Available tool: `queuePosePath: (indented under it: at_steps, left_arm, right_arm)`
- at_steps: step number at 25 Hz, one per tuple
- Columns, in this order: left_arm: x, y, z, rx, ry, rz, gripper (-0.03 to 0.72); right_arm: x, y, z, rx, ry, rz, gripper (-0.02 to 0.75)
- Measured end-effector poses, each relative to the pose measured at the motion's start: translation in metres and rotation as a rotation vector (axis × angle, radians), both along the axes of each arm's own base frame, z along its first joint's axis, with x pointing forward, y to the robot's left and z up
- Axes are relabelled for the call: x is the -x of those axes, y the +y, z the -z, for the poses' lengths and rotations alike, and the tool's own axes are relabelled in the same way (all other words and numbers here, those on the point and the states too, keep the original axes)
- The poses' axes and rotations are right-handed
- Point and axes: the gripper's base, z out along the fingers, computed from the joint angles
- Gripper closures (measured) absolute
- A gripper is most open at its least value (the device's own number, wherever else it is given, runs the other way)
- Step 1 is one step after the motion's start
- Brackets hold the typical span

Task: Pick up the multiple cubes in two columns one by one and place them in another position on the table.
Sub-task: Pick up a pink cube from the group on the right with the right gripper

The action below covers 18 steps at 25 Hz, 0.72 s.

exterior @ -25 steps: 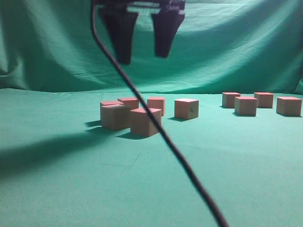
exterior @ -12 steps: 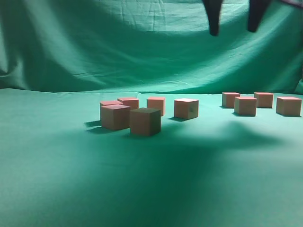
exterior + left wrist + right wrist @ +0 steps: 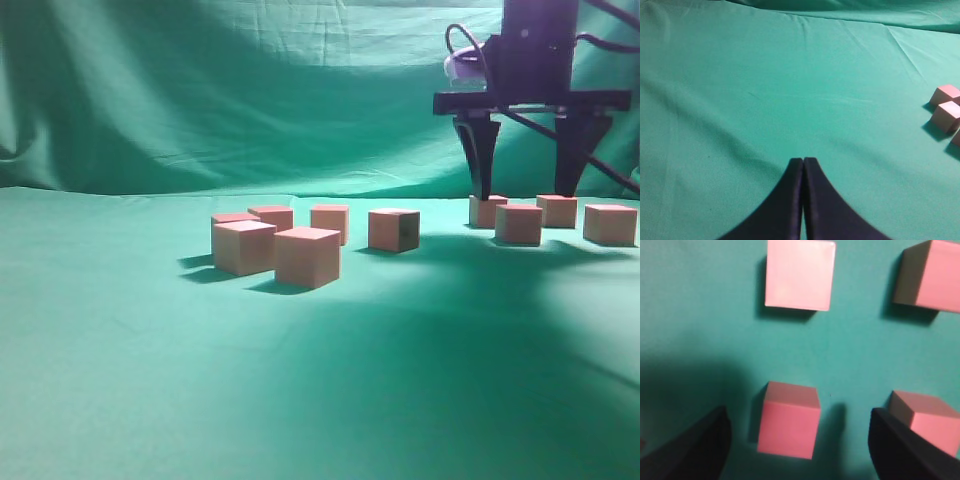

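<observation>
Salmon-pink cubes lie in two groups on the teal cloth worktop (image 3: 120, 380). The right hand (image 3: 527, 190) hangs over the group on the right with its dark fingers spread wide and nothing between them; in the exterior view the fingertips reach down about to the cubes' tops. The right wrist view shows one cube (image 3: 788, 420) sitting between the two fingers, closer to the left finger than to the right one.

The step in hand looks like a pick from this right group. To do it well, the hand should shift sideways so that the cube lies midway between the fingers, then come straight down until the pads are level with the cube's side faces. The cube just beside the right finger (image 3: 922, 415) is the risk: that finger has to drop into the gap without nudging it. The faces should be square to the pads before the squeeze, or the cube will twist.

The left hand (image 3: 803, 167) is pressed together and empty, held over bare cloth with a few cubes (image 3: 946, 106) at the picture's right edge.

Count, from the exterior view: six cubes in the left group (image 3: 306, 255), four in the right group (image 3: 518, 223), ten visible in all. More could hide behind these. Two hands, one worktop.
</observation>
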Motion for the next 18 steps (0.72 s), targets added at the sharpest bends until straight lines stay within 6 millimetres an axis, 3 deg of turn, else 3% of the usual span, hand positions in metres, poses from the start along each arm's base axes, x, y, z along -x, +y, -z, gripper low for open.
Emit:
queuePosePath:
  at_steps: [11, 16, 18]
  left_arm:
    - [0.0, 0.0, 0.0, 0.0, 0.0, 0.0, 0.688]
    - [0.0, 0.0, 0.0, 0.0, 0.0, 0.0, 0.688]
    - [0.0, 0.0, 0.0, 0.0, 0.0, 0.0, 0.688]
  right_arm:
    - [-0.006, 0.003, 0.028, -0.005, 0.038, 0.003, 0.196]
    - [-0.006, 0.003, 0.032, -0.003, 0.045, 0.0, 0.455]
    - [-0.006, 0.003, 0.032, -0.004, 0.045, -0.002, 0.478]
